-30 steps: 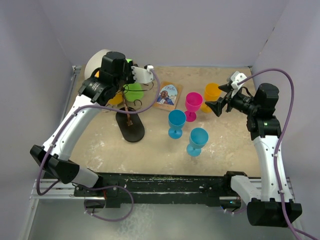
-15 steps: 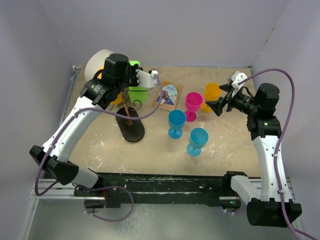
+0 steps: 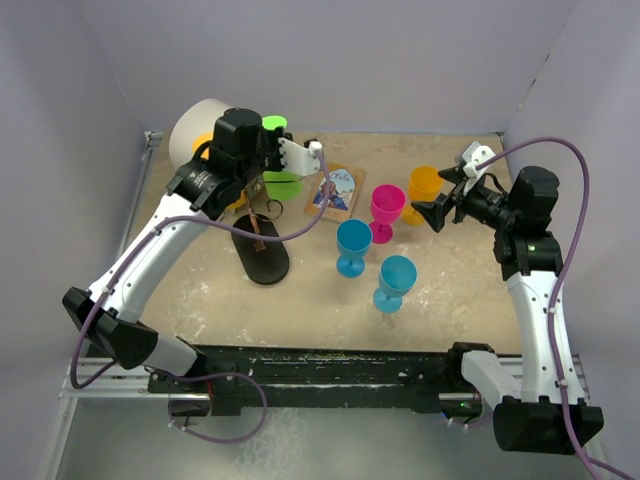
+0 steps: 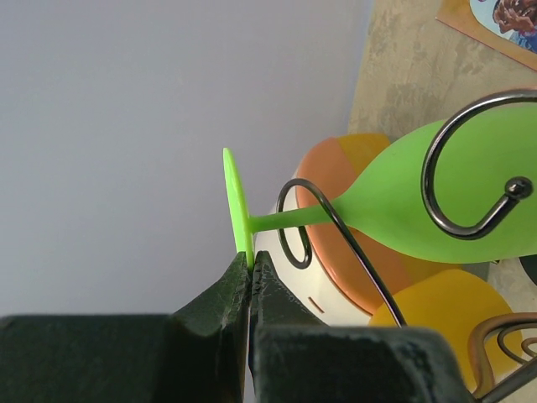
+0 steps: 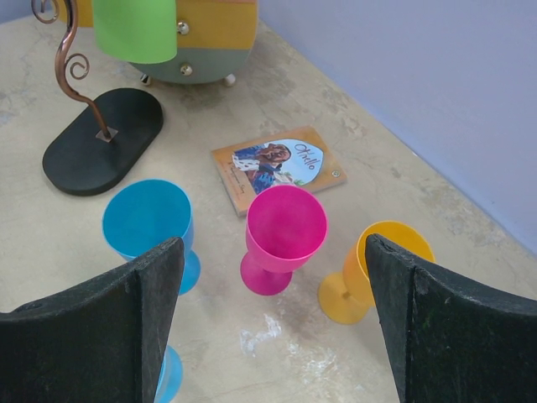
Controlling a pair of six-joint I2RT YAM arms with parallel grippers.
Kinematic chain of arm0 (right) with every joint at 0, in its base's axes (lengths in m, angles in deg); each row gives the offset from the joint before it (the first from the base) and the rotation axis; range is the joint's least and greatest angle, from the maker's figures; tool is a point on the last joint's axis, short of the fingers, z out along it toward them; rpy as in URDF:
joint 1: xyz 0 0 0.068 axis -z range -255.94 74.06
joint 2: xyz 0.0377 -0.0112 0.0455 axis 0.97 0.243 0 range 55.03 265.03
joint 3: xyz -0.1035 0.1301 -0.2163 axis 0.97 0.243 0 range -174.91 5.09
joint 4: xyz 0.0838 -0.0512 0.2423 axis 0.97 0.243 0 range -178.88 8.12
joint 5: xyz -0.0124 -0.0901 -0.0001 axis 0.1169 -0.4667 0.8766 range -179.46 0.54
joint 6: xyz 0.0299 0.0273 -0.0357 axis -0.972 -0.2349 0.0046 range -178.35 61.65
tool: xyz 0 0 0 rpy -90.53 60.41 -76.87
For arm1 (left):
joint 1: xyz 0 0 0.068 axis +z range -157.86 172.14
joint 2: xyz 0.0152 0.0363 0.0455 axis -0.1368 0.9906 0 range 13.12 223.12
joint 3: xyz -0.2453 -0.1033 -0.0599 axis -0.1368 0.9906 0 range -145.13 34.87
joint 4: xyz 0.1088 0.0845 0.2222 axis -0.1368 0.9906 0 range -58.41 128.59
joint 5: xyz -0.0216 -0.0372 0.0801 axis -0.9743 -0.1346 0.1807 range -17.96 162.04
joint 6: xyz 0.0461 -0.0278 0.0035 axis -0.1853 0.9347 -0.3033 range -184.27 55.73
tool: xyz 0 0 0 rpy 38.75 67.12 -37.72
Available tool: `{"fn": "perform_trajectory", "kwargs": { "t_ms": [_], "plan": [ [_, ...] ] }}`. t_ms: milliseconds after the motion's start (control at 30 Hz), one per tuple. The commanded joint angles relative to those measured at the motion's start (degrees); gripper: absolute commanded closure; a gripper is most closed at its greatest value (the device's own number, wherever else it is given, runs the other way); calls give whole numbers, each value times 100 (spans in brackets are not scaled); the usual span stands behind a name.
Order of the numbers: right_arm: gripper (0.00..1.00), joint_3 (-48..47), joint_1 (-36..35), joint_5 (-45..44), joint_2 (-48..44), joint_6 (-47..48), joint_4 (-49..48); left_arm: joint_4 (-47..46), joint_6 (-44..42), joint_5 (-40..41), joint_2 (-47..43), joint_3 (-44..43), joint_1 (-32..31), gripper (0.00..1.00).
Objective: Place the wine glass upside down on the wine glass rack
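Green glass (image 4: 453, 201) hangs inverted against the rack (image 3: 262, 258), stem crossing a wire curl, foot rim pinched tight by the left gripper (image 4: 252, 262). Right gripper (image 5: 273, 248) spread wide, empty, over the pink glass (image 5: 285, 227).

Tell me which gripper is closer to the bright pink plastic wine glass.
Right. The right gripper hangs open just beside the bright pink plastic wine glass. The left gripper is farther, at the dark wire rack, shut on the foot of the lime green plastic glass.
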Motion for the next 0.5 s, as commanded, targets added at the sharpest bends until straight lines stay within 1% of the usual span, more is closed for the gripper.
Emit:
{"fn": "perform_trajectory", "kwargs": {
  "t_ms": [0,233,467],
  "plan": [
    [9,29,45,40,-79,55,-207,-348,85,97,107,-123,-33,100],
    [9,30,54,40,-87,57,-207,-236,227,481,308,-340,-34,100],
    [9,30,54,48,-78,55,-207,100,298,710,336,-448,-29,100]
  ]
}}
